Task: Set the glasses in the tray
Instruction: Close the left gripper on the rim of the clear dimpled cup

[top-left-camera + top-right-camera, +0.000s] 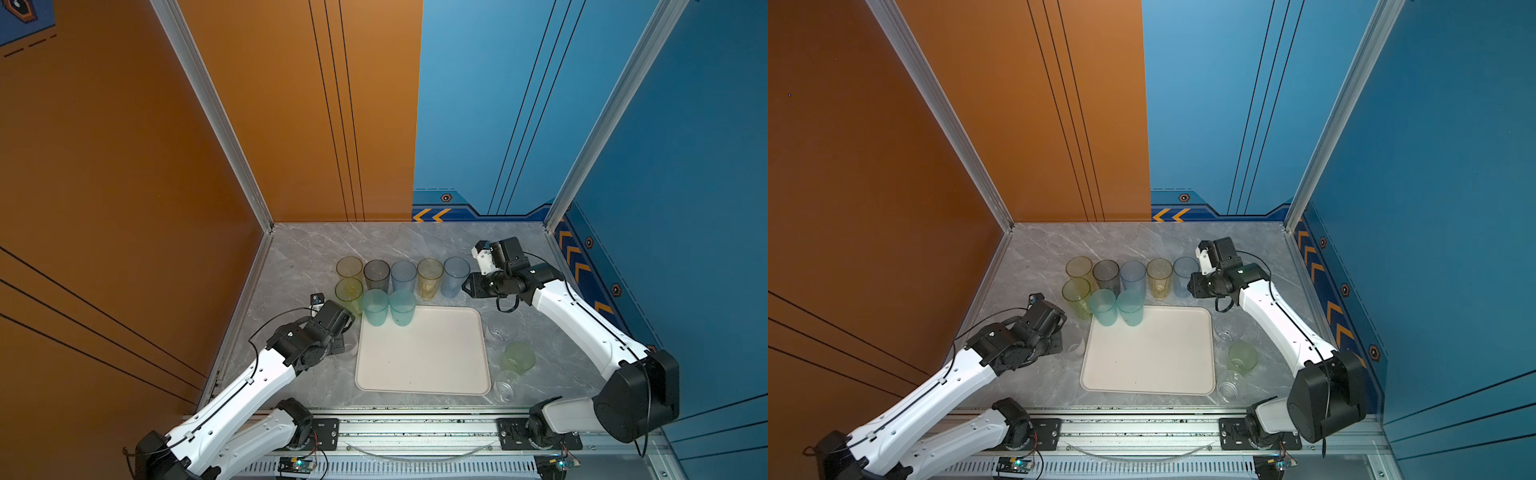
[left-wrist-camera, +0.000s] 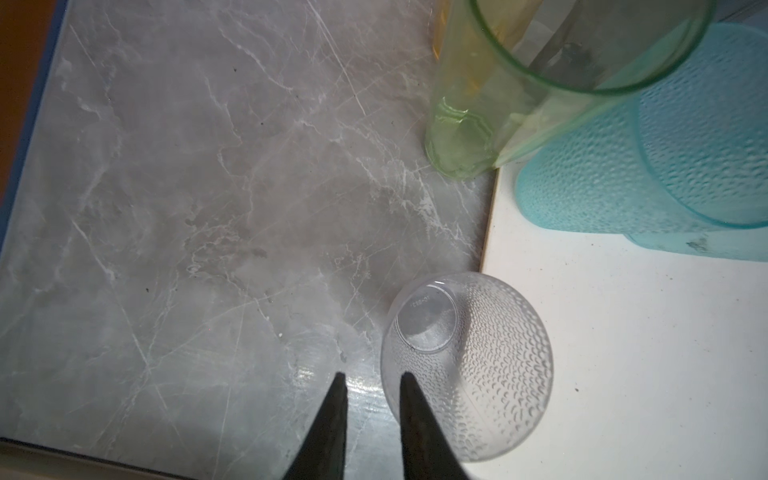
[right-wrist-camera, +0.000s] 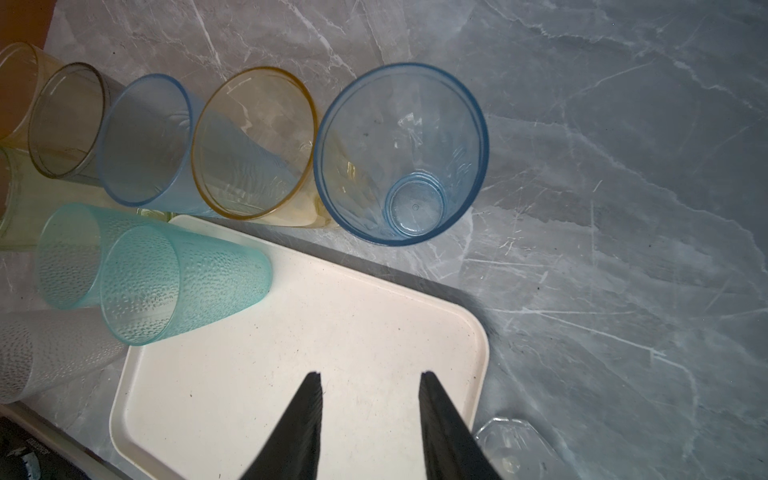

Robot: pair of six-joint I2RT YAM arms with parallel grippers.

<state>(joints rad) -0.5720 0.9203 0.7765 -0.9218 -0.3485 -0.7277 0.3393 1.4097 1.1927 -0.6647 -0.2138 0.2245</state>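
Observation:
The cream tray (image 1: 428, 361) lies mid-table, with two teal glasses (image 1: 375, 308) (image 1: 402, 307) at its far left corner. Behind it stand tall yellow (image 1: 430, 278), blue (image 1: 456, 276), grey (image 1: 376, 276) and green (image 1: 349, 295) glasses. My left gripper (image 2: 372, 376) hangs at the tray's left edge (image 2: 492, 232), jaws narrowly apart. One finger (image 2: 411, 399) is over the rim of a clear dimpled glass (image 2: 478, 365) and the other is outside it. My right gripper (image 3: 370, 374) is open and empty above the tray's far right corner (image 3: 478, 345), beside the blue glass (image 3: 401, 153).
To the right of the tray stand a clear glass (image 1: 500, 332), a pale green glass (image 1: 518, 358) and another clear glass (image 1: 507, 386). Orange and blue walls close in the table on three sides. A metal rail (image 1: 415, 432) runs along the front.

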